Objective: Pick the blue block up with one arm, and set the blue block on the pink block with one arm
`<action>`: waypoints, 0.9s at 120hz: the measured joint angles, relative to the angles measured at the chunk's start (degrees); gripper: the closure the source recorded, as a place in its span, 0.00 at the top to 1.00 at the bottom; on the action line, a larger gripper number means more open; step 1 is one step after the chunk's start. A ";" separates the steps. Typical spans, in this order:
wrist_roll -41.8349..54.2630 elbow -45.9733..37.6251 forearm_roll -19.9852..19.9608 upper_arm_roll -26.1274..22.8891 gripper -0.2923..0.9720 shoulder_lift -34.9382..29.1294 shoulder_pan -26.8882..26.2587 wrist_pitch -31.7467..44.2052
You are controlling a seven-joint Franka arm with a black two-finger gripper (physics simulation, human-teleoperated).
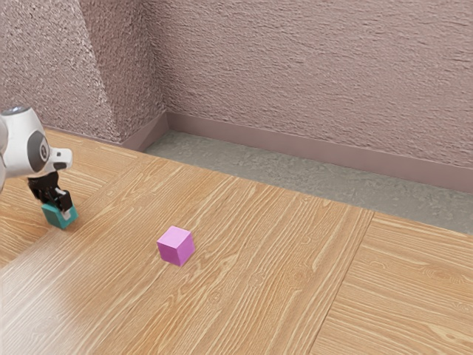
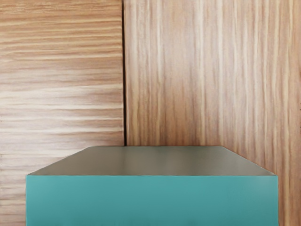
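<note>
The gripper (image 1: 57, 203) is clamping the blue block (image 1: 58, 216) at the exterior view's left; the pink block (image 1: 176, 245) is sitting well apart to its right.

Surface (image 1: 281, 281): wood planks, bold grain, smooth, soft satin sheen. Blue block (image 1: 59, 217): smooth plain faces, matt, plastic-like. Pink block (image 1: 176, 246): same smooth matt finish. Arm (image 1: 18, 144): white shell, glossy, hard plastic look. Fingers (image 1: 53, 196): black, matt. Wall (image 1: 310, 66): rough, bumpy plaster texture, matt. Floor (image 1: 310, 177) strip beside surface: grey, fine-grained, dull. Skirting board (image 1: 318, 151): smooth, flat, matt.
</note>
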 joint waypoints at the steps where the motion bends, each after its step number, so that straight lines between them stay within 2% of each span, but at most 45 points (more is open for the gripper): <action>1: 0.00 0.01 0.04 -0.01 0.54 -0.03 -0.01 0.00; 27: 0.00 -0.28 0.65 -0.96 0.53 -4.57 -2.71 -1.49; 44: -0.13 -1.91 0.50 -1.00 0.53 -10.61 -5.42 -4.54; 83: -5.09 -3.77 0.42 -0.90 0.53 -14.91 -16.34 -7.62; 108: -12.88 -9.51 0.78 -0.07 0.53 -20.19 -25.21 -8.15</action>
